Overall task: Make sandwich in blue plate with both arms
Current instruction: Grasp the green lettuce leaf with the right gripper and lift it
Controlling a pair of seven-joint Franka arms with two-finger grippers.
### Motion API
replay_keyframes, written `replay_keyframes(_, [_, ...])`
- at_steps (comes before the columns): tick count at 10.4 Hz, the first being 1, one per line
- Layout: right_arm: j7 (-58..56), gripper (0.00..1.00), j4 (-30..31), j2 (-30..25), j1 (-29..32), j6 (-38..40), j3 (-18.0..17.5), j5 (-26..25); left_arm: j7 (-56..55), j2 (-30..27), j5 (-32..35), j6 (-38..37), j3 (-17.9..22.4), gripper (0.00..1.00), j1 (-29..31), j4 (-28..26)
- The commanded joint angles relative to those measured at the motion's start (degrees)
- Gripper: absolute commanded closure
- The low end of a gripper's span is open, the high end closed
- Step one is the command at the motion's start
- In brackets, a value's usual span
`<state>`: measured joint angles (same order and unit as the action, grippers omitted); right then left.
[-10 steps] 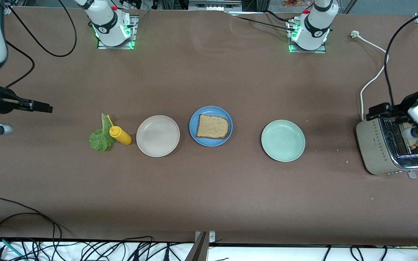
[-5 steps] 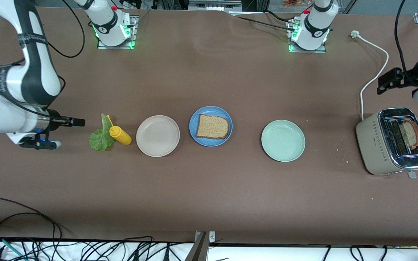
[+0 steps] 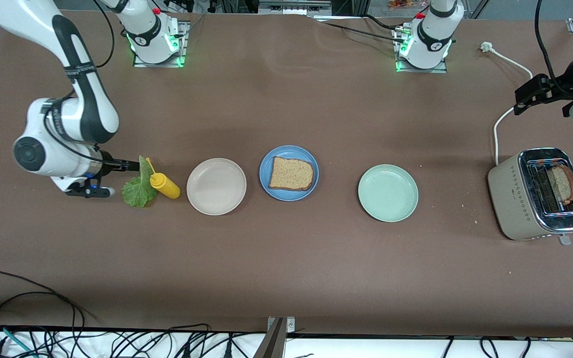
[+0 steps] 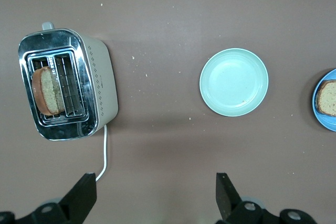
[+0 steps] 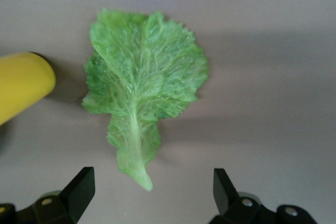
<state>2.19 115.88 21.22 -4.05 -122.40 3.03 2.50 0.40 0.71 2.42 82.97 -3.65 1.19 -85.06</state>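
Sandwich parts lay scattered along the brown table (image 3: 286,258), none yet stacked beyond a single slice. At the right arm's end, the right gripper (image 3: 126,164) hovered low at the edge of the lettuce leaf (image 3: 137,188), its fingers (image 5: 79,187) spread wide with the leaf's stem between them in the right wrist view, holding nothing; whether a fingertip touched the leaf could not be told. The leaf (image 5: 142,87) lay flat on the table. A yellow squeeze bottle (image 3: 163,184) lay on its side just beside the leaf, overlapping its edge, nozzle pointing away from the front camera. Next along the row sat an empty beige plate (image 3: 216,186). Beside it stood the blue plate (image 3: 289,173), near the middle of the table, carrying one bread slice (image 3: 291,174) flat inside its rim. A pale mint-green plate (image 3: 388,193) came after, empty, well apart from the blue one. Toward the left arm's end stood a silver toaster (image 3: 515,199), with a second bread slice (image 3: 562,183) upright in the slot farther from the plates. Its white cord (image 3: 508,114) ran away across the table to a loose plug. The left gripper (image 3: 527,97) hung in the air over bare table near that cord, its fingers (image 4: 84,195) wide apart and empty; the left wrist view looked down on the toaster (image 4: 100,90) and the mint-green plate (image 4: 233,82).
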Motion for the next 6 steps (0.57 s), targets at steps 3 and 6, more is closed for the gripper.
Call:
replay_keyframes(3, [0.2,0.28,3.8,2.8,-0.5,-7.1,-0.4,0.5,-0.5,-1.1,2.0,-1.3,-1.0,0.00,0.9,-1.0])
replay_keyframes(6, [-1.1,0.83,3.5,3.5,-0.8,-7.2,-0.9,0.3,-0.5,-0.6,2.2,-1.6,-0.7,0.00,1.0,0.3])
